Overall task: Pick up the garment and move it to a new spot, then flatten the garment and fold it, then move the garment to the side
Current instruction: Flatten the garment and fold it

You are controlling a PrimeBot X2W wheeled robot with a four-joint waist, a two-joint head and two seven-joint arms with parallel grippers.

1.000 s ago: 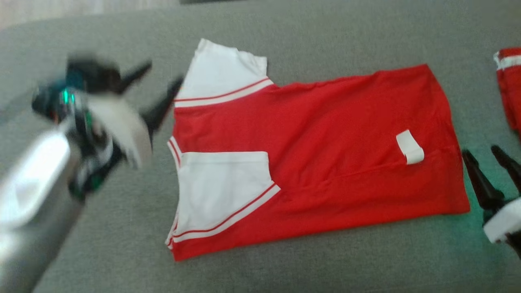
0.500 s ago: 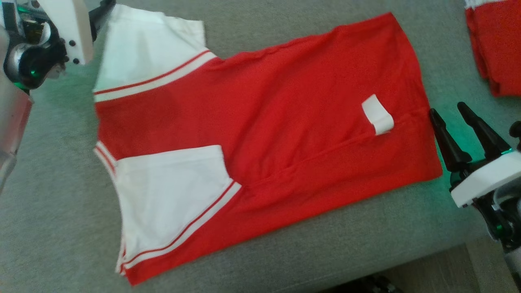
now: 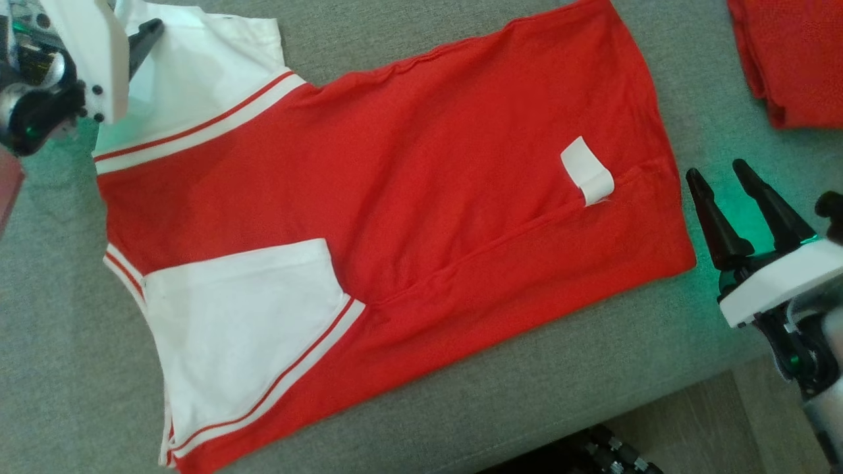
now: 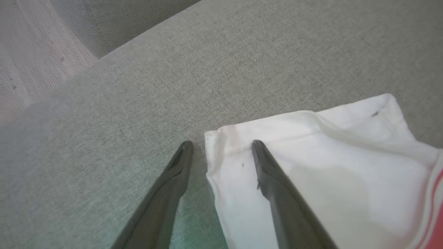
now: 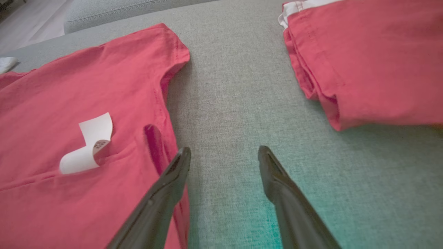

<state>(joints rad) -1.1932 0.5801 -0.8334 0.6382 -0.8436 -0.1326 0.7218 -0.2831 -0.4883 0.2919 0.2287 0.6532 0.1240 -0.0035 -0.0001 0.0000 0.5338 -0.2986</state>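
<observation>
Overhead, your red-and-white shirt (image 3: 428, 164) lay spread across the grey sofa cushion (image 3: 461, 395), white sleeves to the left and hem to the right. The near sleeve was folded in over the red body, and a white label (image 3: 588, 171) curled up near the hem. Your left gripper (image 3: 141, 43) hung at the far left over the far sleeve. Your right gripper (image 3: 716, 172) stood just right of the hem, spread wide and holding nothing. A folded red garment (image 3: 790, 59) lay at the far right, apart from the shirt.

In the left wrist view, your left gripper (image 4: 221, 143) was wide apart, straddling the sleeve corner (image 4: 328, 166). One finger was over white cloth, the other over bare cushion; contact I could not tell.

In the right wrist view, your right gripper (image 5: 225, 148) gaped empty, one finger at the shirt's (image 5: 69, 86) hem edge. The other was above bare cushion, short of the folded red garment (image 5: 373, 58).
</observation>
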